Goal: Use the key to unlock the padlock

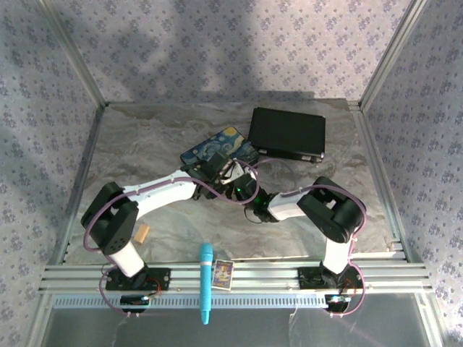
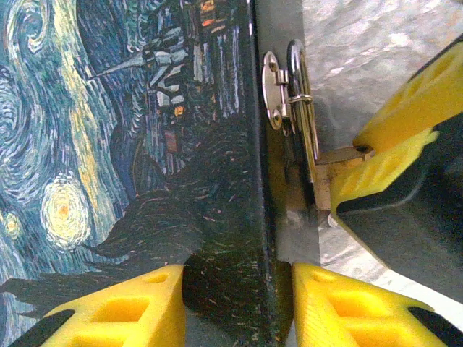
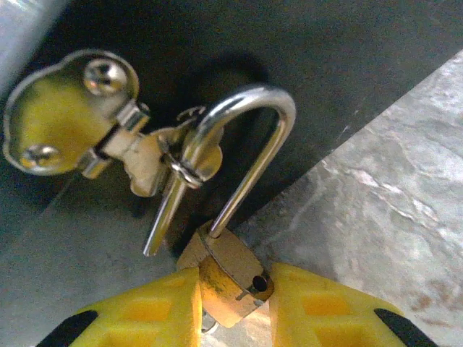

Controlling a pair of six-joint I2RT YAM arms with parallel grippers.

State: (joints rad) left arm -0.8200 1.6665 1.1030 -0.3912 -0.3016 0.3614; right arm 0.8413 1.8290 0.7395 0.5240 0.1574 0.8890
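Gripping the padlock (image 3: pixel 224 262) body between its fingers (image 3: pixel 145 311), the right gripper (image 3: pixel 233 289) is seen closed on it at the box (image 2: pixel 108 144) side wall, where the shackle (image 3: pixel 253 101) is hooked through the hasp (image 3: pixel 69 108) with one leg out of the body. The left gripper (image 2: pixel 239 303) is clamped on the box edge, near the hasp. Both are seen at the box's near side.

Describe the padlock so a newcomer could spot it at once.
Find the Starry Night painted box mid-table; on its dark side sits a silver hasp. The padlock hooks through it, between the right tool's yellow fingers: the only brass block, with a thin silver shackle.
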